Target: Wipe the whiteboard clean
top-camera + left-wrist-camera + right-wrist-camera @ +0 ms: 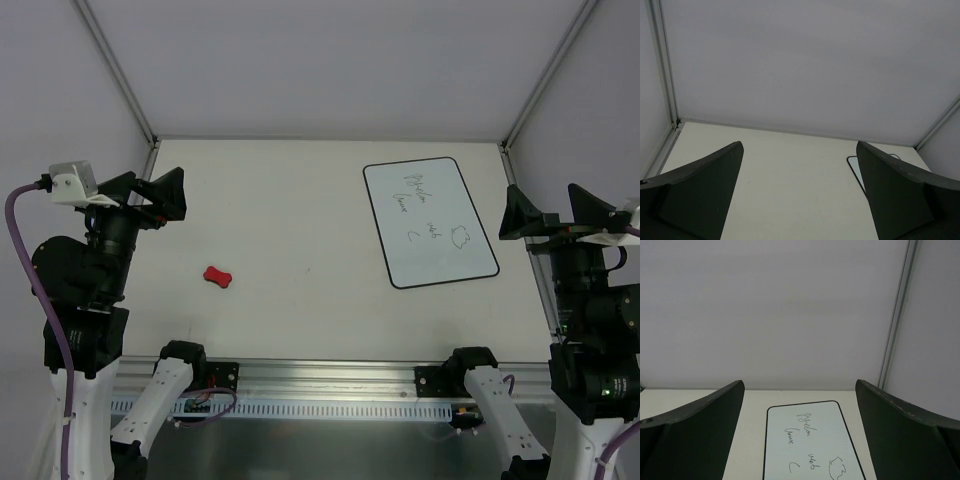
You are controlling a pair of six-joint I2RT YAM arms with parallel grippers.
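Note:
The whiteboard (430,222) lies flat on the right half of the table, white with a thin black border and dark handwritten scribbles on it. The right wrist view looks down its length (805,440), and its corner peeks past a finger in the left wrist view (856,167). A small red bone-shaped eraser (218,277) lies on the left half of the table. My left gripper (160,193) hovers open at the left edge, above and behind the eraser. At the right edge my right gripper (545,212) is open too, just right of the whiteboard. Neither holds anything.
The table (300,230) is cream-coloured, boxed in by pale walls with metal corner posts (115,70). An aluminium rail (330,385) with the arm mounts runs along the near edge.

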